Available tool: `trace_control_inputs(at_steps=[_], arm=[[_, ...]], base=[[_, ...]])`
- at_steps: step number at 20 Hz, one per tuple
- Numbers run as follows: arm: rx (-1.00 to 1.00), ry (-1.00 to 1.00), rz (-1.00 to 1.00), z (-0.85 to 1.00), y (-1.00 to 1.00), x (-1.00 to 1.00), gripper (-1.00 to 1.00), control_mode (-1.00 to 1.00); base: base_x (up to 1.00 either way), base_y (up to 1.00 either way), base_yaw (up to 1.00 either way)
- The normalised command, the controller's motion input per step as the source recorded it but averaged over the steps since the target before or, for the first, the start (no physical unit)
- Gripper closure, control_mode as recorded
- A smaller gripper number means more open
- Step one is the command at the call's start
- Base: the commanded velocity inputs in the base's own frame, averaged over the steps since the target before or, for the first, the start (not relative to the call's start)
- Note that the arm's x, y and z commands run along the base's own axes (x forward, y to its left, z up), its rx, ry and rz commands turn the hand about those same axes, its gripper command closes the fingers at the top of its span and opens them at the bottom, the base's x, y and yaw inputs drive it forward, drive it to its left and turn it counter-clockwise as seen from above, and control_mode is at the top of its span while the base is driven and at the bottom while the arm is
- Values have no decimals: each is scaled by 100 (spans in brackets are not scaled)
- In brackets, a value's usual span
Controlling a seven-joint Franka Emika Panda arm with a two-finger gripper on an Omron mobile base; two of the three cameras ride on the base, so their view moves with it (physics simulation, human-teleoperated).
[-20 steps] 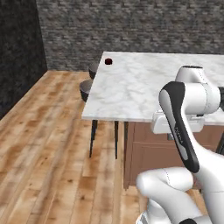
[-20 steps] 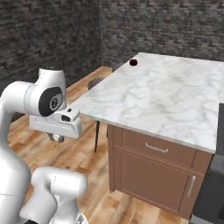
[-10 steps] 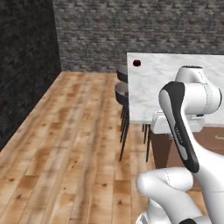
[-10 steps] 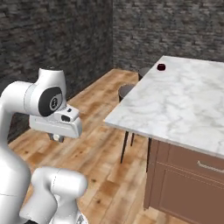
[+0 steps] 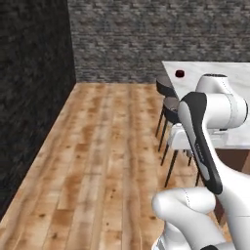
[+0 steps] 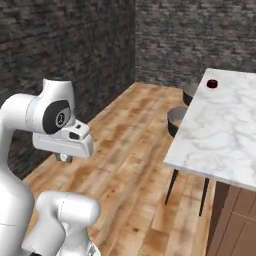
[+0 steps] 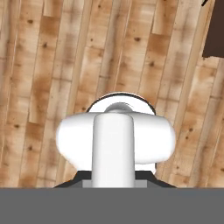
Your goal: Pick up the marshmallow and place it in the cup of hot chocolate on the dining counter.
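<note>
Dark maroon mug (image 5: 179, 73), upright, near marble dining counter (image 6: 225, 130) corner

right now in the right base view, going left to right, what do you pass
robot arm → wooden floor → dark stool → dining counter, with the cup of hot chocolate near its far edge

Open wooden floor (image 5: 107, 161) stretches to my left, bounded by dark brick walls (image 5: 29, 88). Two dark stools (image 5: 168, 95) crowd the left edge of the surface (image 6: 225, 130); its marble top lies mostly bare, with the cup of hot chocolate (image 6: 212, 83) near its far corner.
</note>
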Motion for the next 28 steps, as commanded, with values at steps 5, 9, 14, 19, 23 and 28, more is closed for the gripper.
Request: trace_control_inputs(at_steps=[5,9,14,19,23,28], arm=[[0,0,0,0,0,0,100,100],[0,0,0,0,0,0,100,100],[0,0,0,0,0,0,100,100],[0,0,0,0,0,0,100,100],[0,0,0,0,0,0,100,100],[0,0,0,0,0,0,100,100]], base=[[100,56,-26],[100,34,-32],[100,38,-32],[100,96,-47],[100,100,-50],[93,81,-54]])
